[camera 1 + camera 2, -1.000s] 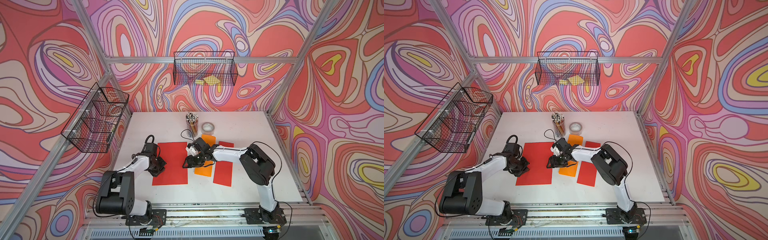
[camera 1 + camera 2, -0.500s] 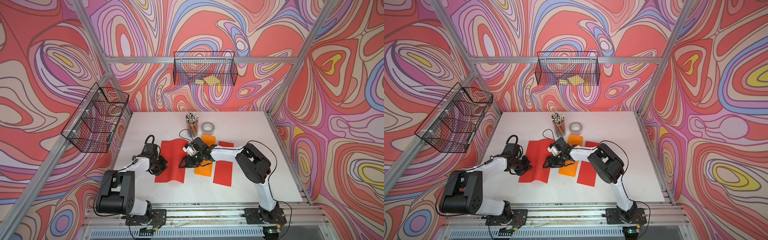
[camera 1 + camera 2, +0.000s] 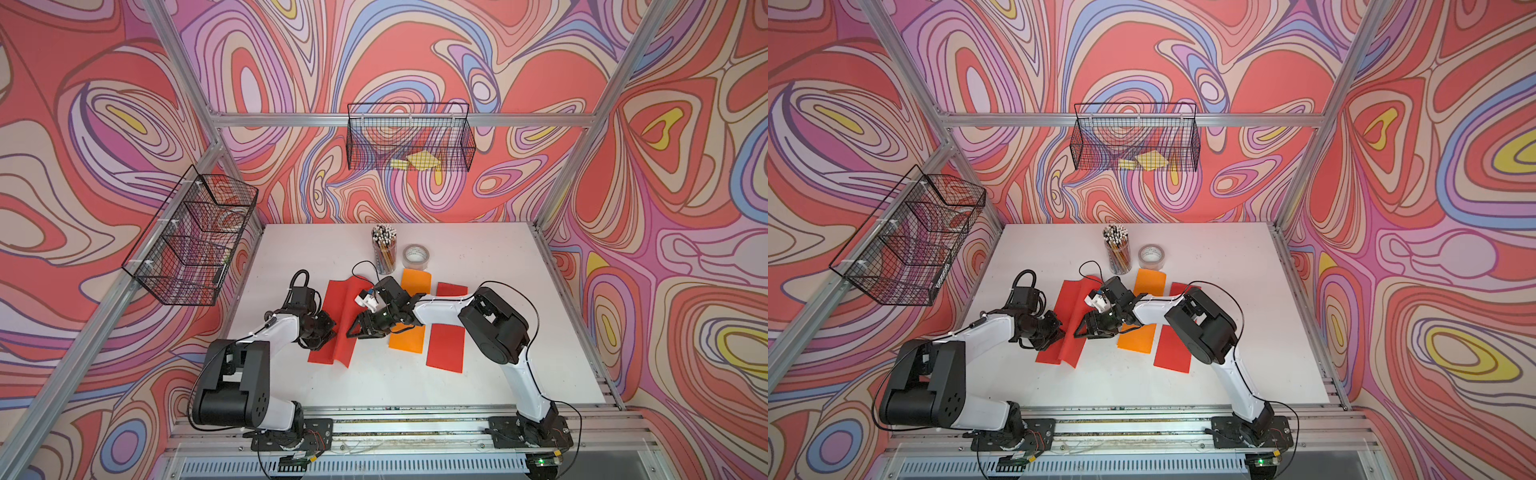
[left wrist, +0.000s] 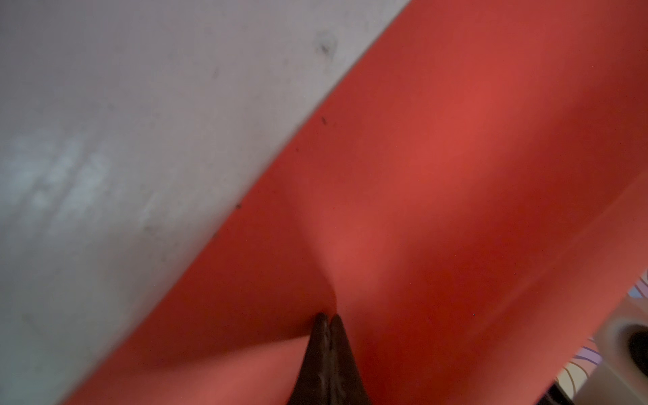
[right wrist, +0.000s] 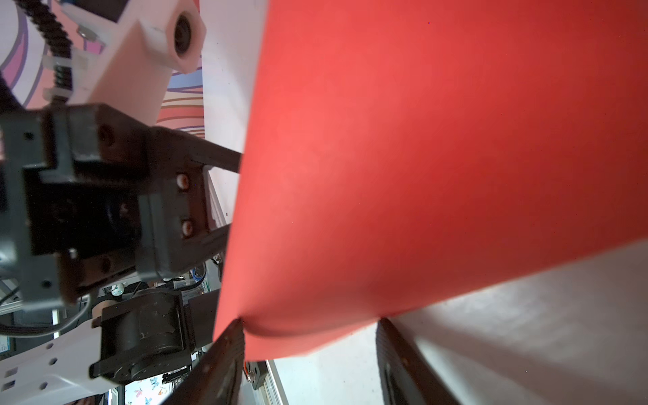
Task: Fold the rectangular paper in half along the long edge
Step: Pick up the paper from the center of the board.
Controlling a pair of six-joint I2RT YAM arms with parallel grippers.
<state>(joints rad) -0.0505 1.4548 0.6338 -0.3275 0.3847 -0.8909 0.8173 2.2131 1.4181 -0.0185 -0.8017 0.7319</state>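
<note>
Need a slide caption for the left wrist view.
Left gripper, fingers shut, pinches the red paper, puckering it beside the white table.

**Four cameras, one tabletop cell**

In both top views the cell is seen from high above its front edge, looking down and toward the back wall (image 3: pixel 415 62). The whole white table (image 3: pixel 478 257) is taken in from far off, and nearly the same scene is shared, shifted slightly sideways. The left wrist view is set very close, looking along the left gripper (image 4: pixel 328 317), tips pressed together, onto the red paper (image 4: pixel 438 157). The right wrist view is equally close, looking past the right gripper (image 5: pixel 310 324), jaws apart. The same red paper is shared, with the left gripper seen partly behind it.
</note>
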